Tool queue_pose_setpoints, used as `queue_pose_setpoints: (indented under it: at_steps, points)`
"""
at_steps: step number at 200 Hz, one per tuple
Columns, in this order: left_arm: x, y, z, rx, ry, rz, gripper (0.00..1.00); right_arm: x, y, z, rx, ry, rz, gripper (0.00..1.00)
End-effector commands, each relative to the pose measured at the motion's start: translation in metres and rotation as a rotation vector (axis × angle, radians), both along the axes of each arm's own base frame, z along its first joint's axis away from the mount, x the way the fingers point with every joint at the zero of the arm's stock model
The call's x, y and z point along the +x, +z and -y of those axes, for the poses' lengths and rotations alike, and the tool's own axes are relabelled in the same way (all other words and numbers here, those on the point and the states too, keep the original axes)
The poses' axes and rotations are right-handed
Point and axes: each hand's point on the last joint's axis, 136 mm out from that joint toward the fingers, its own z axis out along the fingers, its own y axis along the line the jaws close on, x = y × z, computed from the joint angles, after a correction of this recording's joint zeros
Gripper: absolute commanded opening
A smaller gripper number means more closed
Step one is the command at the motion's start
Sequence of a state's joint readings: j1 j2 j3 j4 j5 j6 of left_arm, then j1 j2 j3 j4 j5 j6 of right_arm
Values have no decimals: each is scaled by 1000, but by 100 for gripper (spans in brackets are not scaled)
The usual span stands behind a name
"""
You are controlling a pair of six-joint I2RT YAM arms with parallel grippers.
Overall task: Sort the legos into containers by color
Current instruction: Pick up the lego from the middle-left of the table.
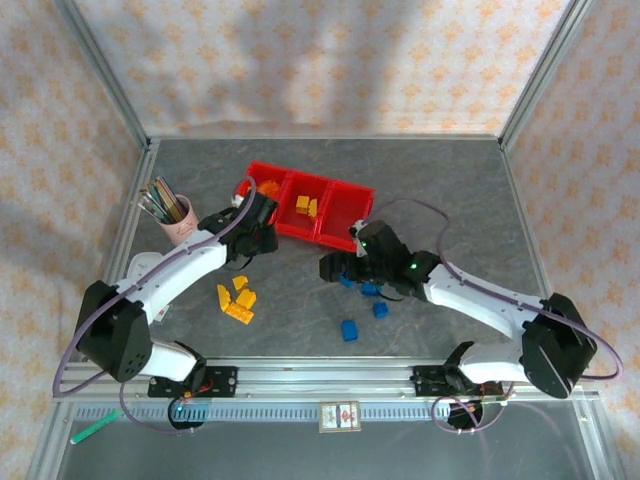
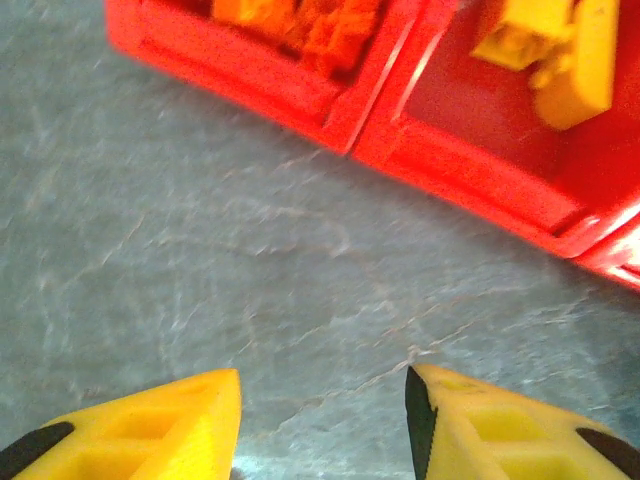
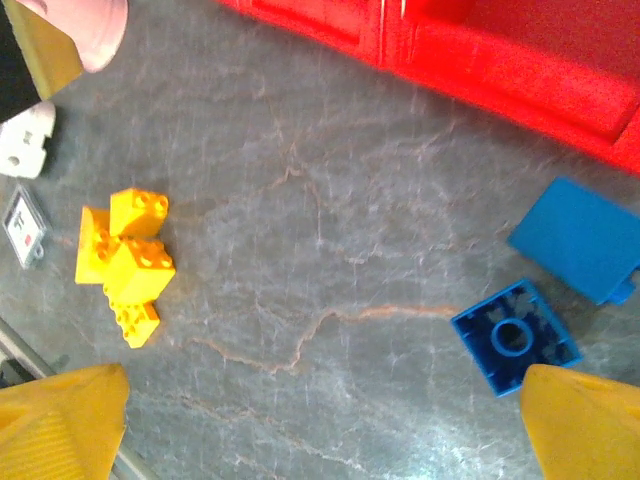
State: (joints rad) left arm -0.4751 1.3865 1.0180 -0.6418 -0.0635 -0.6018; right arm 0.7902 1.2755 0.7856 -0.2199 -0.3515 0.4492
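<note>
Pink cup of pens [image 1: 176,214] stands left of the left gripper [image 1: 255,228], not in its way. That gripper's fingers are parted and empty, just near the red containers [image 1: 345,212]. The right gripper [image 3: 320,430] is spread wide, a blue lego [image 3: 515,345] just beside one fingertip. Yellow legos [image 1: 238,300] lie loose, near left.

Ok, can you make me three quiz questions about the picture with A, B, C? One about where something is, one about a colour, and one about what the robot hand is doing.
1. Where does the pink cup stand?
A) left of the red tray
B) inside the tray
C) right of the tray

2. What colour are the bricks in the tray's middle bin?
A) blue
B) yellow
C) green

3. What is the right gripper doing?
A) shut on a brick
B) wide open, holding nothing
C) shut on a pen

Answers:
1 A, the cup stands beyond the tray's left end.
2 B, yellow pieces lie there.
3 B, its fingers stand far apart with bare table between them.
</note>
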Motion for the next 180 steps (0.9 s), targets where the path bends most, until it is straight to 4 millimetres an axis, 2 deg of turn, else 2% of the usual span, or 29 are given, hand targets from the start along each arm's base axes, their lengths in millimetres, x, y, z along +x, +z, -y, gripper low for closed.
queue_pose_setpoints:
  at_steps: [1,34,55,150,180]
  points:
    - [-20,-6,-22,8,124,-8,51,-2,-9,-7,3,-21,-2,100]
    - [-39,-26,-39,36,197,-35,57,-16,-17,-23,7,16,-5,100]
    - [-44,-40,-42,50,209,-64,60,-18,-21,-28,1,22,-12,100]
    - [-42,-71,-59,105,269,-97,62,-17,-26,-28,-21,19,-8,100]
    - [-38,-81,-56,76,263,-105,62,-16,-27,-28,-29,21,-9,99]
